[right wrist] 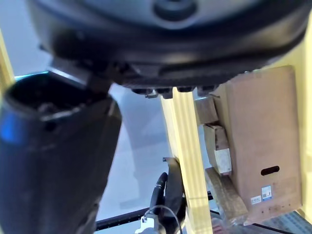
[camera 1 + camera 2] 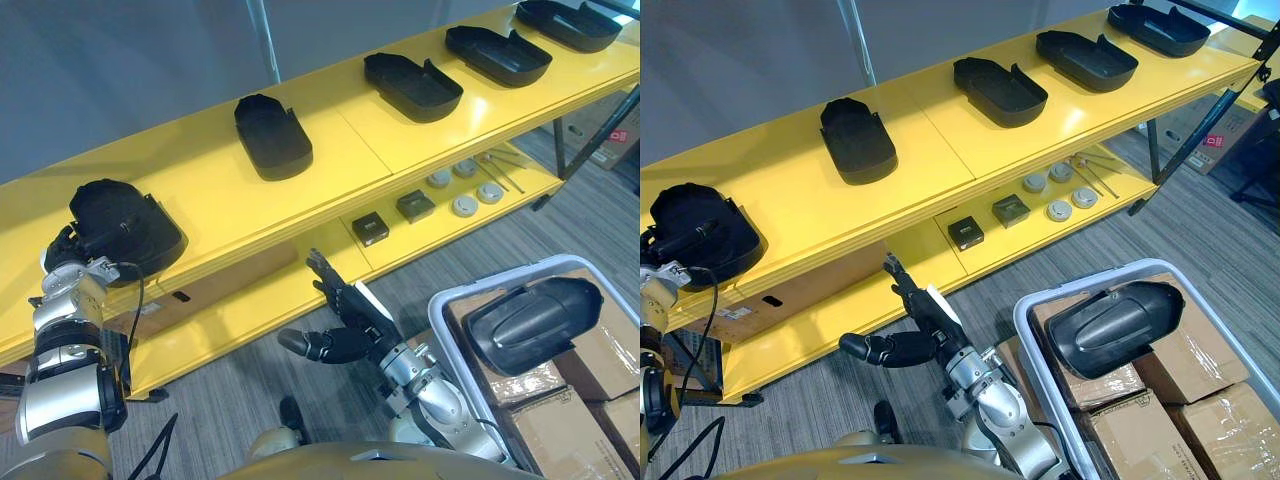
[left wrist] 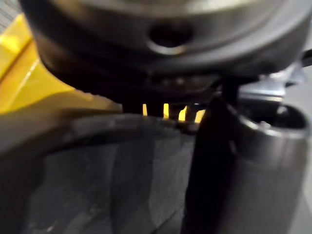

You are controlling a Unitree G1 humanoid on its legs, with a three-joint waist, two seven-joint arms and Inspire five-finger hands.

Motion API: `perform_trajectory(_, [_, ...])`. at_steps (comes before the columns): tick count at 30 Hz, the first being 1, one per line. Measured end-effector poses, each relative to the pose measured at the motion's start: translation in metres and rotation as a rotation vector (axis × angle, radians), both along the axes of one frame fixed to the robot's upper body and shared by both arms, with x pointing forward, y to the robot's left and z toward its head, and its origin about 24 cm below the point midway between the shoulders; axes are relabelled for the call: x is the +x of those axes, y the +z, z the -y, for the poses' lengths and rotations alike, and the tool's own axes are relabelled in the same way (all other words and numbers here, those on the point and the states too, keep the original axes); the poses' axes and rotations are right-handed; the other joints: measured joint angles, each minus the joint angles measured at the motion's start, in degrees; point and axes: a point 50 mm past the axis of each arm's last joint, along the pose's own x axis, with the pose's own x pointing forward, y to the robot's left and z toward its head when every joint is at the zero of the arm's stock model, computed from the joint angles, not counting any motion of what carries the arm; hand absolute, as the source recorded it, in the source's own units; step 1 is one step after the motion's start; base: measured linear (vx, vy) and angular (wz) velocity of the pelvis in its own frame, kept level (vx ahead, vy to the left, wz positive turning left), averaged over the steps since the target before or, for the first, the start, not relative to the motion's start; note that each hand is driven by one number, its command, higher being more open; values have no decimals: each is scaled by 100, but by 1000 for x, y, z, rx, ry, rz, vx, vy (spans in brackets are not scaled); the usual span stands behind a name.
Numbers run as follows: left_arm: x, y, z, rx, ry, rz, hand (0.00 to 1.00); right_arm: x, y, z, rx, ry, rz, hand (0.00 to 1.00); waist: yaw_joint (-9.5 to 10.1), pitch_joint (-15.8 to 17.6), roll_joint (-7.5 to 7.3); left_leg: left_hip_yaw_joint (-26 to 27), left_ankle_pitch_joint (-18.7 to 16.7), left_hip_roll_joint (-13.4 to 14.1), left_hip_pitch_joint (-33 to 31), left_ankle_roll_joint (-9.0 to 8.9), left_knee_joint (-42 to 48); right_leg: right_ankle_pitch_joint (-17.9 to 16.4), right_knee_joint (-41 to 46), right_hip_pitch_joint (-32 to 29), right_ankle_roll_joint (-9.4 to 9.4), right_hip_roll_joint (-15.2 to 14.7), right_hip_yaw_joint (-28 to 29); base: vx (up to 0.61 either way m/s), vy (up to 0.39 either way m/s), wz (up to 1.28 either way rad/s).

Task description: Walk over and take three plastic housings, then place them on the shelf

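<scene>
Four black plastic housings lie open side up along the yellow top shelf [image 2: 340, 160], the nearest one [image 2: 272, 135] left of its middle. A fifth housing [image 2: 122, 226] rests at the shelf's far left end, and my left hand [image 2: 62, 252] is open at its near edge. In the left wrist view the thumb [image 3: 209, 161] presses beside the housing's dark wall [image 3: 97, 185]. My right hand [image 2: 345, 322] hangs open in front of the lower shelf, fingers straight and holding nothing. Another housing [image 2: 530, 320] lies dome side up in the white bin [image 2: 450, 300] at the lower right.
The lower shelf [image 2: 300, 290] carries two small black boxes [image 2: 370, 229], several round discs [image 2: 463, 205] and thin rods. A cardboard box [image 2: 215, 280] stands under the top shelf on the left. Cardboard boxes [image 2: 570, 420] fill the bin beneath the housing. Grey carpet [image 2: 250, 380] lies below.
</scene>
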Motion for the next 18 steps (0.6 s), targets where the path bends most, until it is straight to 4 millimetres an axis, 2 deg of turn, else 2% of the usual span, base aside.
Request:
perform_trajectory(5, [0, 0, 1, 48, 14, -28, 100, 1, 0, 1, -1, -6, 2, 100, -43, 20, 2, 10, 1, 2, 23, -5, -6, -4, -1, -19, -3, 21, 12, 0, 0, 0])
perform_trajectory(14, [2, 11, 0, 240, 108, -57, 100, 1, -2, 3, -4, -25, -5, 100, -150, 130, -19, 109, 18, 22, 25, 14, -6, 6, 8, -57, -2, 38, 110, 9, -1, -5])
perform_trajectory(18, [11, 35, 4, 362, 162, 35, 100, -1, -3, 4, 0, -36, -2, 100, -198, 145, -51, 56, 18, 7, 25, 16, 2, 24, -87, 32, 11, 38, 65, 25, 1, 5])
